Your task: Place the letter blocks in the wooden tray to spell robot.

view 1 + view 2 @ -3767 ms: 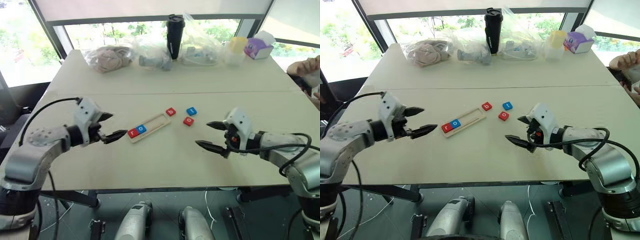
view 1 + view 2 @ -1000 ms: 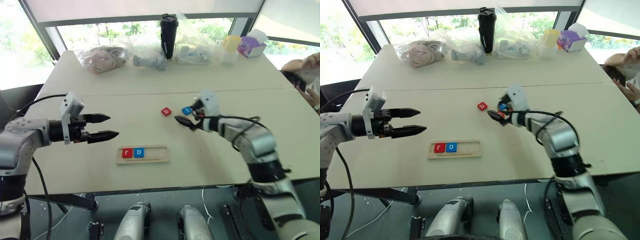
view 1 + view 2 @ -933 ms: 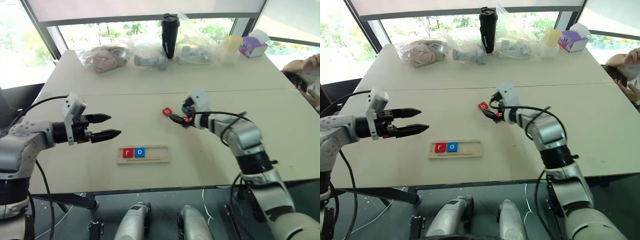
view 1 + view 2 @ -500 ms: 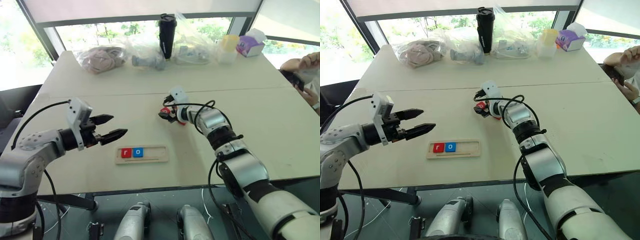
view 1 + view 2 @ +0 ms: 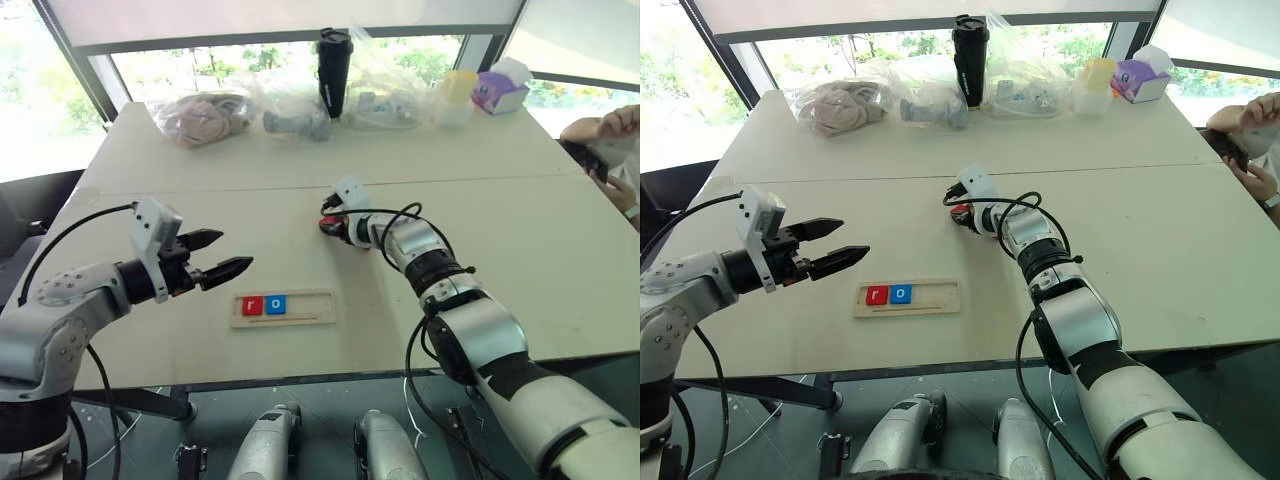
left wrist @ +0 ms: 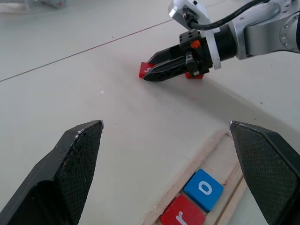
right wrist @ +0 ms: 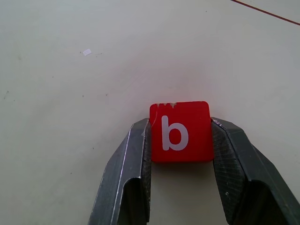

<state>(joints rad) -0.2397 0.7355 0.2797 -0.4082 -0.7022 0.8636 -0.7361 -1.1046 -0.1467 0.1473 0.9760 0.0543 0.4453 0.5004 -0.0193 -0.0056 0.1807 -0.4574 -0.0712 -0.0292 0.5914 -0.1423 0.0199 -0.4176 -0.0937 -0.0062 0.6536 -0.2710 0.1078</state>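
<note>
Pale tabletop (image 5: 300, 390) carries everything relevant, and the layout reads from the near edge outward.

Nearest lies the wooden tray (image 5: 308, 308), with its long axis running left to right. Its two leftmost places are filled: a red r tile (image 5: 252, 306), then a blue o tile (image 5: 276, 304) touching it on the right. The remaining places to the right are bare wood, so the next free slot sits just right of the blue o tile.

Left of the tray, the left gripper (image 5: 228, 253) hangs above the table with its jaws spread wide and nothing between them. It points toward the right.

Farther out, beyond the tray and a little to the right of it, the right gripper (image 7: 180, 136) is closed on the red b tile (image 7: 180, 131). The two fingers (image 7: 129, 159) press its opposite side edges, with the letter facing up; the tile appears to rest on the table.

The deciding relation: the free slot lies nearer than the held tile and slightly to its left. The right arm already has the tile, so the likely move is a lift, then a draw back toward the near edge to set the tile down flat beside the blue o tile. Another red tile (image 6: 194, 75) lies just behind the closed fingers.
</note>
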